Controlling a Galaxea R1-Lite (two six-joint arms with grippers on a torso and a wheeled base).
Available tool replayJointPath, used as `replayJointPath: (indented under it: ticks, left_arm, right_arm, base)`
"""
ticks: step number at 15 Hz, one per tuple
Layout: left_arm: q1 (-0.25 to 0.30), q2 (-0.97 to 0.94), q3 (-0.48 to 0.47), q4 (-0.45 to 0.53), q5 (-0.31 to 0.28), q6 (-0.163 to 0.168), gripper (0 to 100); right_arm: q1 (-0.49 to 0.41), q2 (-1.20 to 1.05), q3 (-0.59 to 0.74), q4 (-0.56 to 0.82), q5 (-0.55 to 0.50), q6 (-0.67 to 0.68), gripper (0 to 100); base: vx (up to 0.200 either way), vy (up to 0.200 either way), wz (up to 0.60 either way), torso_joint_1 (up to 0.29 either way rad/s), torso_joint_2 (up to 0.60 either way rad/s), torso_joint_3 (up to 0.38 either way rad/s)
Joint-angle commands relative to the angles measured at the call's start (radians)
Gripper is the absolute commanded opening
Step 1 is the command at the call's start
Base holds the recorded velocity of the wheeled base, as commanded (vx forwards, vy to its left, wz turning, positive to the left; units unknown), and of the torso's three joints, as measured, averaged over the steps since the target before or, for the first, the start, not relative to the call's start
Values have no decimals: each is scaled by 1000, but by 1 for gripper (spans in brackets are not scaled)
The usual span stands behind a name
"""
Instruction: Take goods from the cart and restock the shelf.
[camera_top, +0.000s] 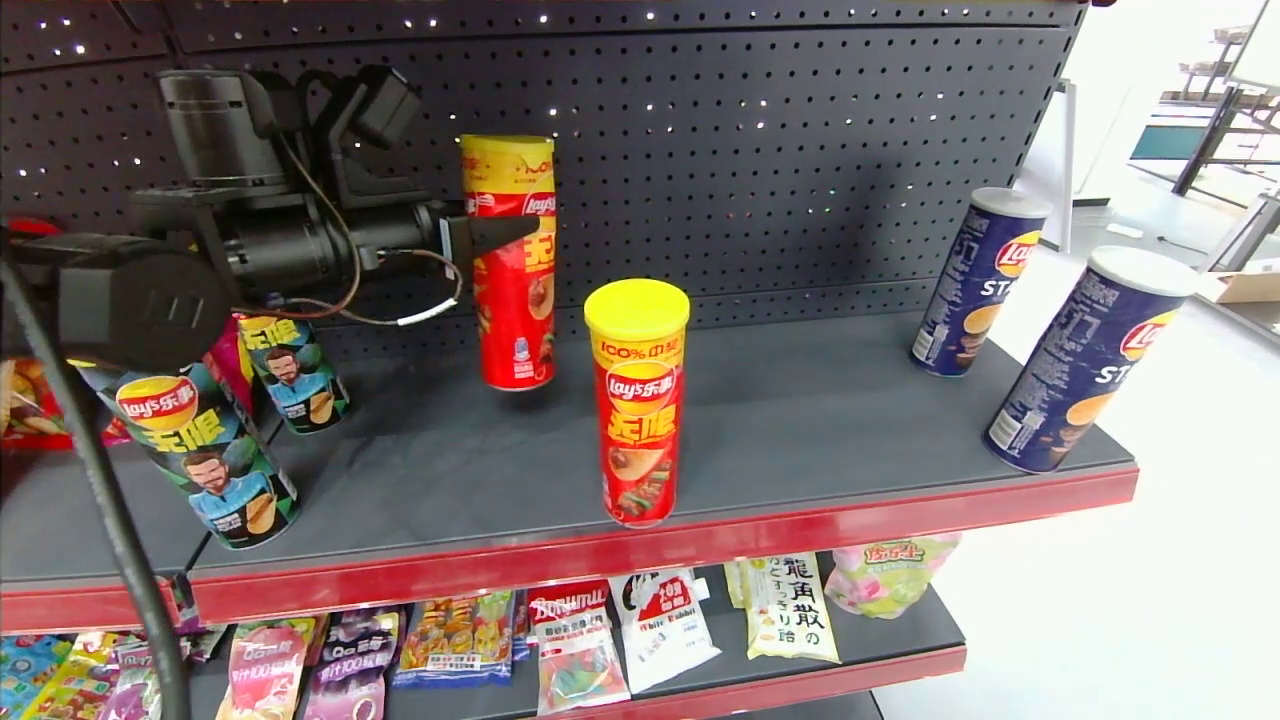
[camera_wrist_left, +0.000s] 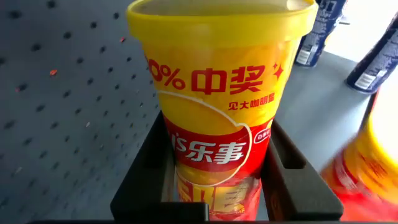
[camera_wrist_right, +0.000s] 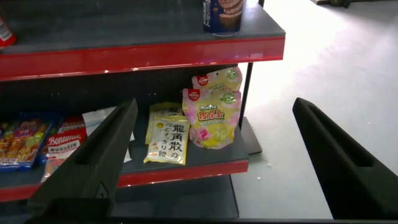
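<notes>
While upright, chip can (camera_top: 515, 300) between fingers (camera_top: 492, 232)

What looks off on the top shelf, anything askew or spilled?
Nothing stands out. The left gripper is shut on a red can by the pegboard; the other cans stand on their bases, none toppled.

On the top shelf (camera_top: 800, 420), the rear can (camera_top: 515, 300) is upright near the pegboard (camera_top: 800, 150), clasped from the left by the left gripper (camera_top: 520, 232). The front can (camera_top: 638, 400) stands at the shelf's front edge, slightly right of the rear can. The left cans (camera_top: 215, 460) stand one behind the other at the left end, and the right cans (camera_top: 975, 285) likewise at the right end. Bags (camera_top: 580, 650) lie on the lower shelf (camera_top: 850, 678) beneath.
</notes>
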Motion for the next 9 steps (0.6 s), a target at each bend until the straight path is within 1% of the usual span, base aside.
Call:
replayJointPath:
  ticks: [1, 3, 4, 7, 9]
  left_arm:
    - [-10, 66, -40, -14, 1, 0, 0]
    - [-39, 132, -62, -112, 5, -2, 0]
    - [-51, 160, -68, -146, 7, -2, 0]
    - [-76, 223, -92, -201, 7, -2, 0]
    - [-85, 252, -109, -216, 7, -2, 0]
  right_arm:
    - [0, 1, 0, 0, 0, 0, 100]
    - [0, 1, 0, 0, 0, 0, 100]
    - [0, 1, 0, 0, 0, 0, 100]
    - [0, 1, 0, 0, 0, 0, 100]
    - [0, 1, 0, 0, 0, 0, 100]
  base:
    - [0, 0, 0, 0, 0, 0]
    - [0, 0, 0, 0, 0, 0]
    - [0, 0, 0, 0, 0, 0]
    - [0, 0, 0, 0, 0, 0]
    - [0, 0, 0, 0, 0, 0]
